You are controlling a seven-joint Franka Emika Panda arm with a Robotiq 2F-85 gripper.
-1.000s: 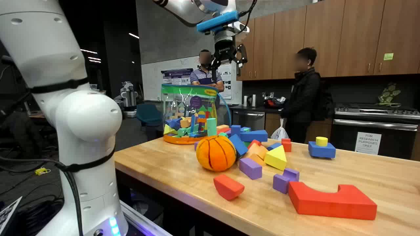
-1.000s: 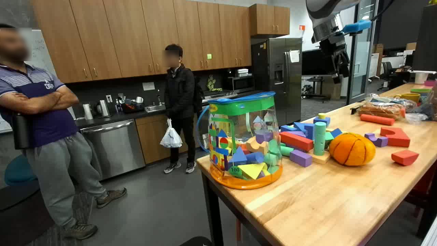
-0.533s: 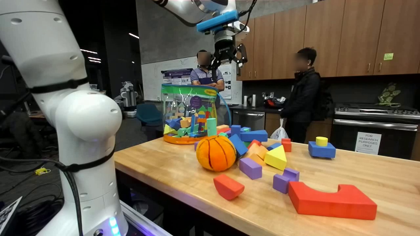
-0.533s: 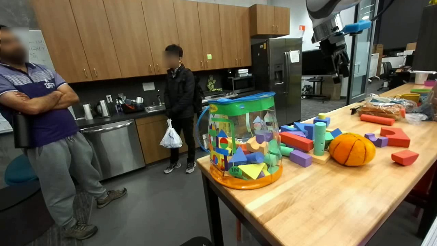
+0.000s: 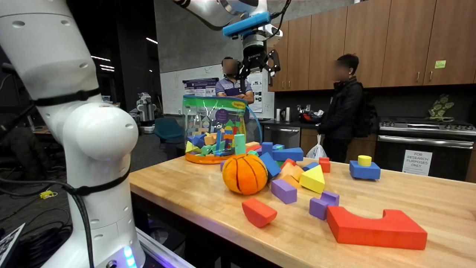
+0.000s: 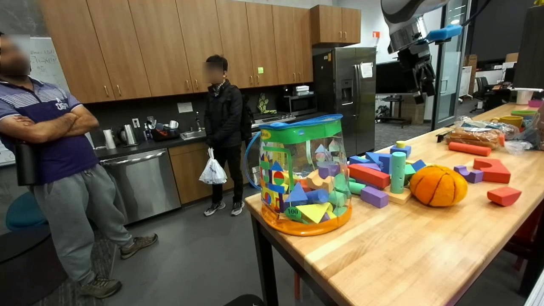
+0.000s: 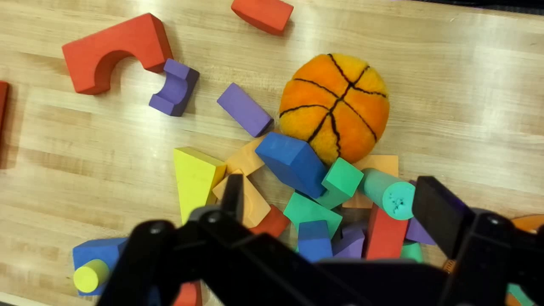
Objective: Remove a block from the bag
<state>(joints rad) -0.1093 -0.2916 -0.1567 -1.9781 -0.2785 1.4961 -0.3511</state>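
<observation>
Your fingers point(image 7: 442, 216) are wide apart and hold nothing; they hang high over the loose blocks point(image 7: 244, 109), which lie on the surface point(image 7: 467, 140) beside the ball point(image 7: 335, 102). The bag point(image 6: 310, 134) stands upright at the edge of the surface, apart from the fingers; many-coloured blocks point(image 6: 312, 212) fill its lower part, and a tan arch point(image 6: 319, 182) appears to sit near the top of the heap; you cannot tell from these views whether the blue top point(image 6: 284, 124) of the bag is unfastened.

Step in hand, as judged: approach, before any grasp; the fingers are over the loose blocks and not over the bag. Next move: keep your height and traverse towards the bag, which is beyond the green cylinder point(image 6: 398, 172) standing upright between it and the ball; low travel could topple the cylinder. Align the fingers above the blue top and check for a way in; if it is fastened, release it before descent; then descend, set the fingers astride an uppermost block, and bring them together; lift straight up until the block is clear of the bag.
</observation>
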